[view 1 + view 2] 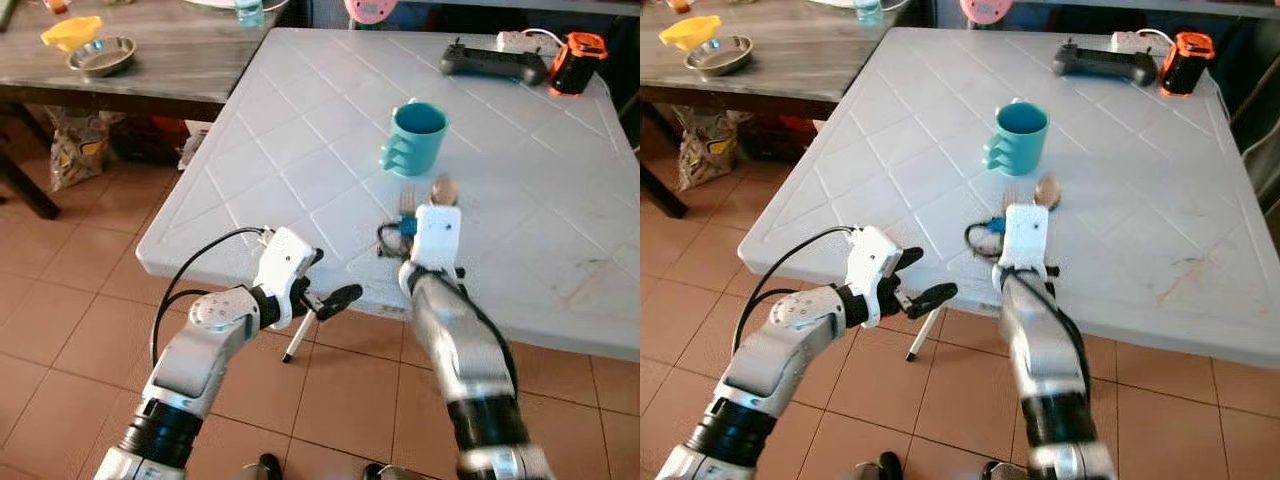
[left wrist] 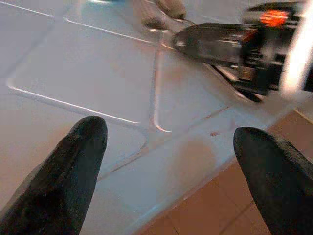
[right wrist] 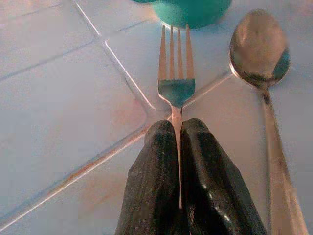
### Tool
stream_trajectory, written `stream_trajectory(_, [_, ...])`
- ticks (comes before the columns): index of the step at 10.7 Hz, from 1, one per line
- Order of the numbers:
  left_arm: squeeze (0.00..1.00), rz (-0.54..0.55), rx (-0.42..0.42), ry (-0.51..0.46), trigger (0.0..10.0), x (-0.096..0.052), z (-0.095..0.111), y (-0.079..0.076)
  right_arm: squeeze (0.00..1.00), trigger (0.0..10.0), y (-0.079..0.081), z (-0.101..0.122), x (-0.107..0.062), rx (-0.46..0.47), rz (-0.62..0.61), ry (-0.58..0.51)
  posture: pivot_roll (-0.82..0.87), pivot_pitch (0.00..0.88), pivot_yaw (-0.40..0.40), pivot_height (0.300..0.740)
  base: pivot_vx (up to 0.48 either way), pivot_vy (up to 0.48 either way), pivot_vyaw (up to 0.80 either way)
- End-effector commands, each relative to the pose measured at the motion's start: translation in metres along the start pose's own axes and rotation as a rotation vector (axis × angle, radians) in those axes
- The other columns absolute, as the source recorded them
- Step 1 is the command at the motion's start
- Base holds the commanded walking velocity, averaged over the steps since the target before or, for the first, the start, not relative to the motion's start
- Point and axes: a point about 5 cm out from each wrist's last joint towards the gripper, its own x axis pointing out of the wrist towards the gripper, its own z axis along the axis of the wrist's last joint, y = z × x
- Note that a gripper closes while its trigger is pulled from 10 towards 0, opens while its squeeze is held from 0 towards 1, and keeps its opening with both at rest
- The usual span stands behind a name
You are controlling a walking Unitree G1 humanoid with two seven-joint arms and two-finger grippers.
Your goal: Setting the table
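Note:
A teal mug stands on the white plastic table. Just in front of it lie a metal fork and a spoon, side by side, heads toward the mug. My right gripper is shut on the fork's handle, low over the table near its front edge; in the eye views its white wrist hides the fingers. My left gripper hangs open just off the table's front edge, left of the right arm, with nothing between its fingers.
A black controller and an orange device lie at the table's far right. A dark wooden table at the back left carries a metal bowl and a yellow object. Tiled floor lies below, with a bag under the wooden table.

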Motion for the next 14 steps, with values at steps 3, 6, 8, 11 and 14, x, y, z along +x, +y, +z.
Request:
stream_trajectory(3, [0.0,0.025,0.004,-0.021,10.0,0.003,0.002,0.003,0.0,0.0,-0.005,0.02,-0.011,-0.066,-0.01,-0.152,-0.03,0.147,0.066,0.74,0.0,0.0,0.0])
stream_trajectory(6, [0.0,0.1,0.005,-0.102,10.0,0.006,0.012,0.01,0.0,0.0,-0.017,0.039,-0.024,-0.096,-0.058,-0.3,-0.03,0.133,0.066,0.74,0.0,0.0,0.0])
stream_trajectory(8, [0.0,0.194,-0.002,-0.196,10.0,0.007,0.026,0.02,0.0,0.0,-0.033,0.048,-0.045,-0.208,-0.135,-0.396,-0.05,0.133,0.064,0.74,0.0,0.0,0.0])
stream_trajectory(11, [0.0,0.252,-0.005,-0.256,10.0,0.014,0.036,0.025,0.0,1.9,-0.05,0.051,-0.07,-0.277,-0.225,-0.428,-0.08,0.131,0.071,0.74,0.0,0.0,0.0])
stream_trajectory(14, [0.0,0.333,-0.005,-0.286,10.0,0.015,0.037,0.031,0.0,10.0,-0.064,0.051,-0.095,-0.326,-0.287,-0.449,-0.1,0.133,0.063,0.74,0.0,0.0,0.0])
